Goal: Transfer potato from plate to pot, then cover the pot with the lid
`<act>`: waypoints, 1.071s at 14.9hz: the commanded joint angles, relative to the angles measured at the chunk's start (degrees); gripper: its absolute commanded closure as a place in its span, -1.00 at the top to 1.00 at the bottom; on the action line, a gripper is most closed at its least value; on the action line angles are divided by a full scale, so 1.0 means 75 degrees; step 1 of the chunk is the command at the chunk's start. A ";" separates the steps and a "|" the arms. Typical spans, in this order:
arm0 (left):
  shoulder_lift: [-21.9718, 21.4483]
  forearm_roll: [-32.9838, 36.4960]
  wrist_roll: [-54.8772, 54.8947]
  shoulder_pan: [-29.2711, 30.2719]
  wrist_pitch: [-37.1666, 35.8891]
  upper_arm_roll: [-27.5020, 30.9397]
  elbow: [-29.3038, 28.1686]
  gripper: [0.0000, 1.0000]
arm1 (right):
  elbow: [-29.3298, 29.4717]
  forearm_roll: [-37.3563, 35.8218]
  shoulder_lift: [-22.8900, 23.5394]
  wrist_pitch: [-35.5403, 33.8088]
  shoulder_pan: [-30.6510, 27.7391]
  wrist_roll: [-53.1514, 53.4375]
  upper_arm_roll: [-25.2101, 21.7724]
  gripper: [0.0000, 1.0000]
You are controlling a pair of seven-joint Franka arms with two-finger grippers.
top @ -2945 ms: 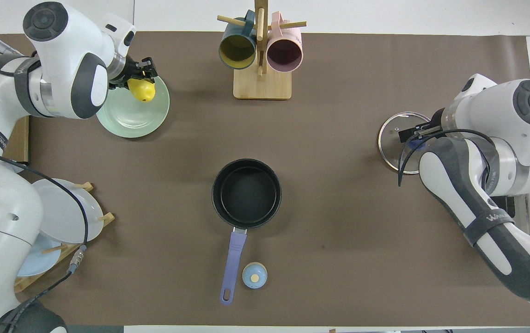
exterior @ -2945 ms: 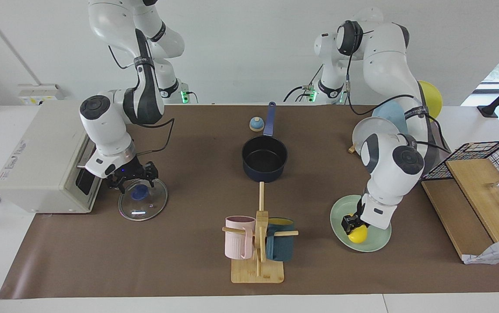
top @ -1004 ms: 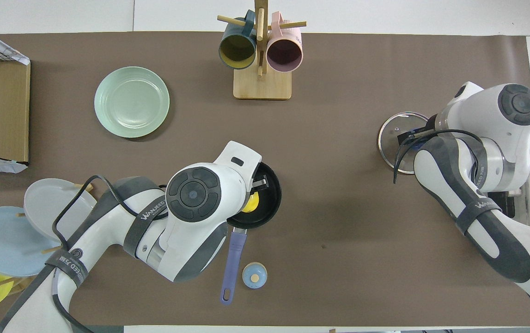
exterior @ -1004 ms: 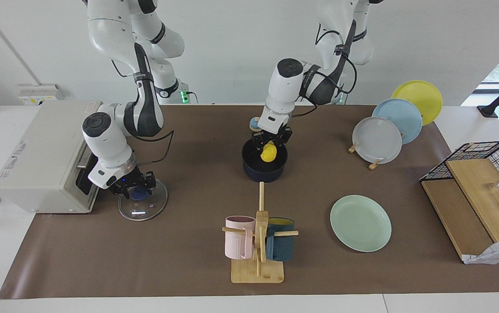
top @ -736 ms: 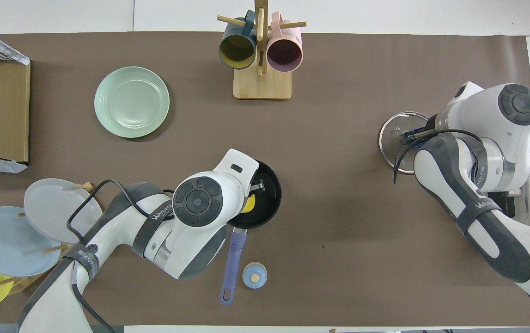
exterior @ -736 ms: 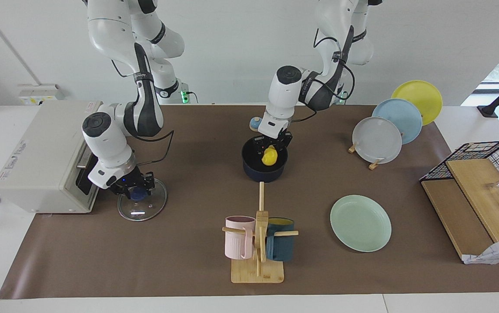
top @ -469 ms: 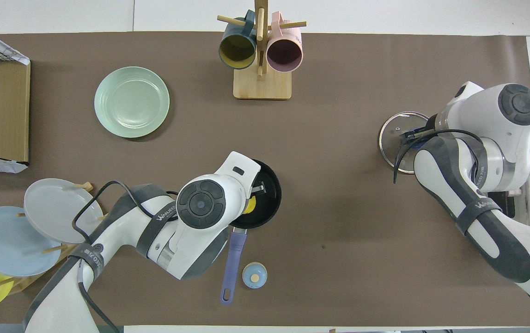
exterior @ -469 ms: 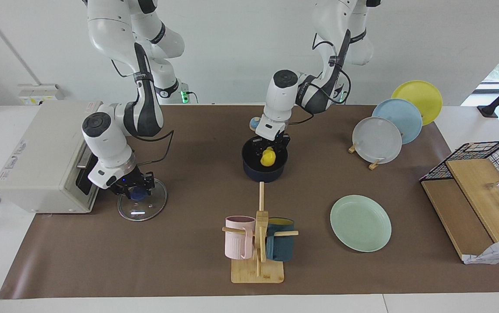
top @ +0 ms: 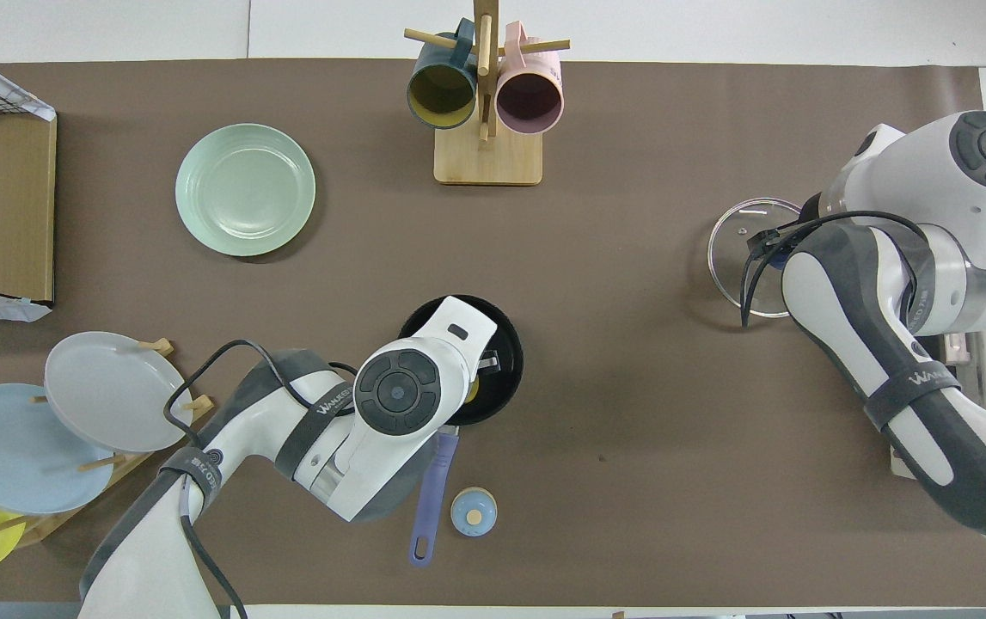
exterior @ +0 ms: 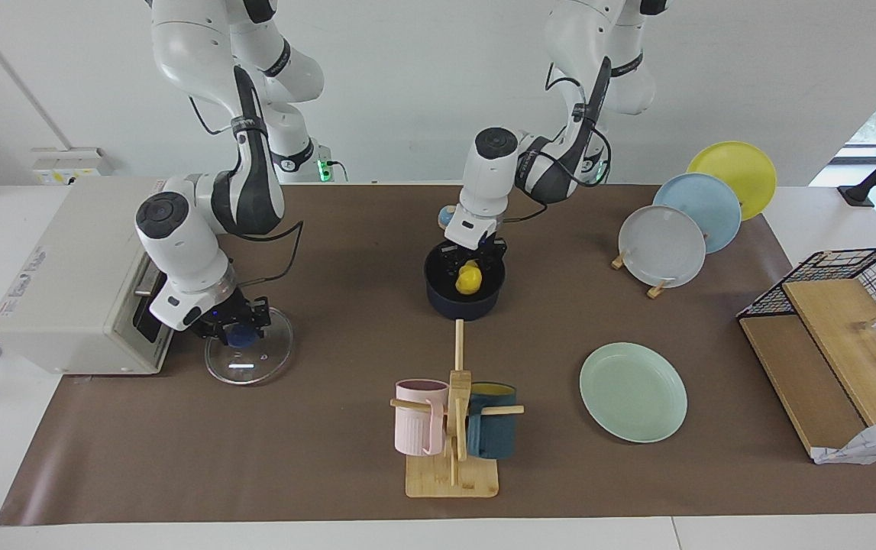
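Our left gripper [exterior: 470, 269] is holding the potato [exterior: 468, 279] inside the pot [exterior: 464, 304]; our right gripper [exterior: 233, 330] is clamping the lid [exterior: 248, 360] knob beside the pot.

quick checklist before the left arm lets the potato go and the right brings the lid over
1. Potato inside the pot, low within its rim: ok.
2. Left gripper shut on the potato, not yet released: ok.
3. Plate has nothing on it: ok.
4. Right gripper shut on the blue knob of the lid: ok.
5. Lid clear of the table: cannot tell; its edge looks slightly raised.
6. Pot mouth free for the lid: not ok, the left gripper is in it.
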 commanded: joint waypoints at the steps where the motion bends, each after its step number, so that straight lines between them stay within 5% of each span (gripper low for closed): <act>1: 0.0003 0.0159 0.0230 -0.0115 0.0236 0.0120 -0.0152 -0.53 | 0.0155 0.0028 -0.0221 -0.0436 -0.0016 0.0041 0.0248 0.28; 4: 0.0015 0.0159 0.0301 -0.0080 0.0201 0.0132 -0.0105 0.70 | 0.0412 0.0039 -0.0316 -0.0834 -0.0004 0.0228 0.0471 0.26; 6: -0.0066 0.0159 0.0371 -0.0057 0.0108 0.0132 -0.0035 1.00 | 0.0588 0.0039 -0.0316 -0.1104 0.0031 0.0380 0.0588 0.26; 16: -0.1050 0.0065 0.1671 0.0996 -0.3336 0.0179 0.1944 1.00 | 0.1185 0.0039 -0.0281 -0.1783 0.0709 0.1655 0.0706 0.16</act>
